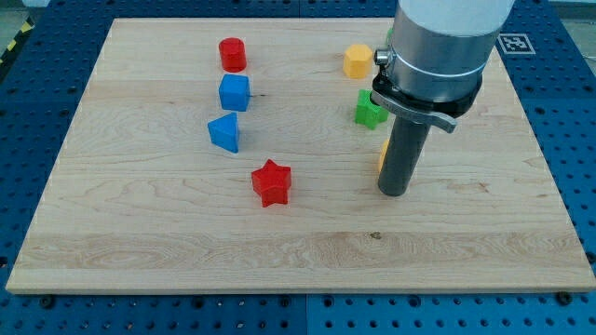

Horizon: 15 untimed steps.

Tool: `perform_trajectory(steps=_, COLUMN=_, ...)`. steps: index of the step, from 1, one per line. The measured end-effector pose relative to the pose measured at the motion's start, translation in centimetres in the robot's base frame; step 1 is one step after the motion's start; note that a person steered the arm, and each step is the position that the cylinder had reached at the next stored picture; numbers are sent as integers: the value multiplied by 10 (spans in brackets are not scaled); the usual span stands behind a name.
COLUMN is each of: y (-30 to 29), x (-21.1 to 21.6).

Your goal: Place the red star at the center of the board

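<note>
Camera view is showing a pale wooden board [186,251] with visible grain, lying on a blue perforated surface [37,93] and filling most of the frame. The arm's grey metal housing [442,42] is entering from the top right and is getting cut off by the frame's upper edge, so only its lower part is showing. Below it, a black clamp ring [419,98] is gripping a straight dark rod, and my tip [395,193] is resting on the board right of centre. It is a plain rod end with nothing to open or close, and it is holding nothing.

The rod is hiding most of an orange-yellow block [384,156]; only a thin sliver is peeking out at the rod's left edge, and its shape cannot be made out. The green block [369,111] is sitting just left of the clamp, partly covered, its outline looking star-like but hard to confirm. A yellow block [356,60], roughly hexagonal, is sitting higher up, near the housing.

The red star [272,181] is lying slightly left of the board's middle, well apart from my tip, to its left. Up and left of it, a blue wedge-like block [224,132], a blue cube [235,92] and a red cylinder [232,54] are forming a rough column.

A black-and-white marker tag [515,42] is showing partly at the top right; nothing on it is readable as writing.
</note>
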<state>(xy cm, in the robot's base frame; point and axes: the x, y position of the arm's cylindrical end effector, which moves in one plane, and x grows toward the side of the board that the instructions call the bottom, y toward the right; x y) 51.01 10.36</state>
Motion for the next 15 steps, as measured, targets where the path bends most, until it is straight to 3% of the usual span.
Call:
perform_trajectory(steps=1, y=0, x=-13)
perform_trajectory(steps=3, y=-2, x=-1)
perform_trajectory(steps=6, y=-102, x=61)
perform_trajectory(steps=9, y=-178, x=45)
perform_trajectory(steps=12, y=-167, x=17)
perform_trajectory(steps=15, y=-124, x=25)
